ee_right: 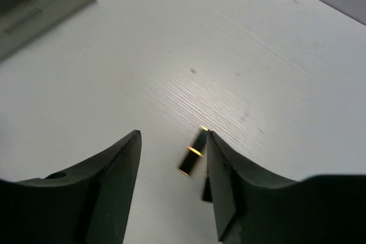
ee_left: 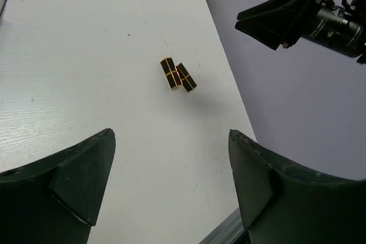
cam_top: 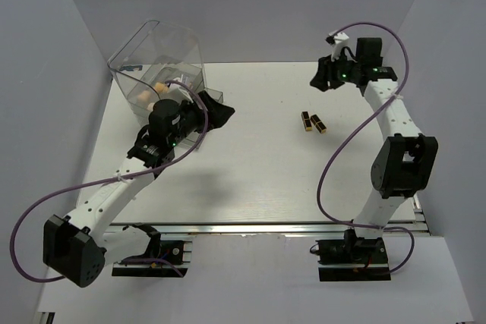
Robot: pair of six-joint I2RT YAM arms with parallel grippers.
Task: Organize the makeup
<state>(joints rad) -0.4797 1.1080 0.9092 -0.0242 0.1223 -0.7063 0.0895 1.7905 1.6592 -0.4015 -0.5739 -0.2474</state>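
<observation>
Two black-and-gold lipstick tubes [cam_top: 306,121] [cam_top: 318,124] lie side by side on the white table, right of centre. The left wrist view shows them [ee_left: 168,74] [ee_left: 186,77] far ahead. My left gripper [cam_top: 220,111] [ee_left: 170,134] is open and empty, just right of the clear drawer box [cam_top: 159,62]. Tan sponges [cam_top: 144,96] show inside the box. My right gripper [cam_top: 323,77] [ee_right: 172,134] is open and empty, raised above the table behind the lipsticks. In the right wrist view one tube [ee_right: 191,158] lies between the fingers, well below; the other [ee_right: 206,190] is partly hidden. I cannot make out the palettes.
The drawer box stands at the back left with its lower drawer [cam_top: 190,123] under my left wrist. A grey flat edge [ee_right: 34,4] shows at the top left of the right wrist view. Grey walls close the table on three sides; a metal rail [cam_top: 266,227] runs along the near edge.
</observation>
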